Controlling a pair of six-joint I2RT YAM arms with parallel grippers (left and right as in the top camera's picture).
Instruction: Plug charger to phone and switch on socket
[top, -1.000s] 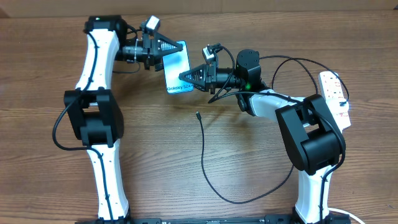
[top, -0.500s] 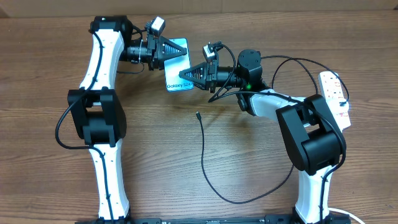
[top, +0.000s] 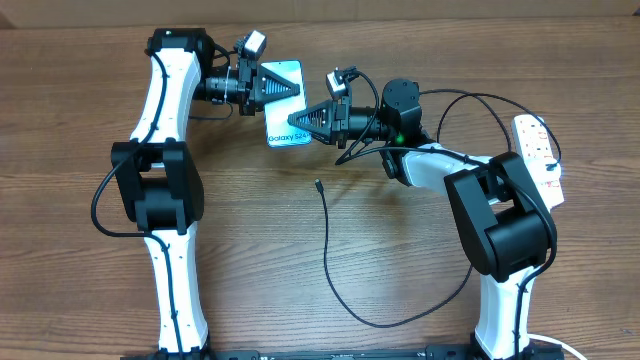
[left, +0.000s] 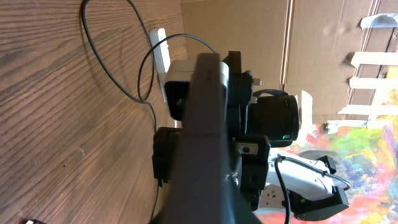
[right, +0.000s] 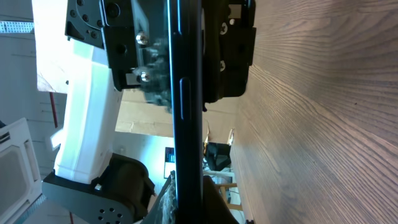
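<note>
The right gripper (top: 292, 122) is closed on the 3 o'clock long edge of the slim rectangular smartphone with a dark rim and light blue screen (top: 279, 120); its wrist camera sees the phone edge-on between the fingers. The phone is at 12 o'clock over the brown wooden table (top: 80, 280), long axis running 12 to 6, "Galaxy S24" end toward 6. The left gripper (top: 298, 90) reaches in from 9 o'clock over the phone's far half; I cannot tell whether it grips. The thin black charger cable (top: 327, 240) lies mid-table, its plug tip (top: 317, 183) pointing to 12, apart from the phone. The white power strip (top: 538, 150) lies at 3 o'clock.
</note>
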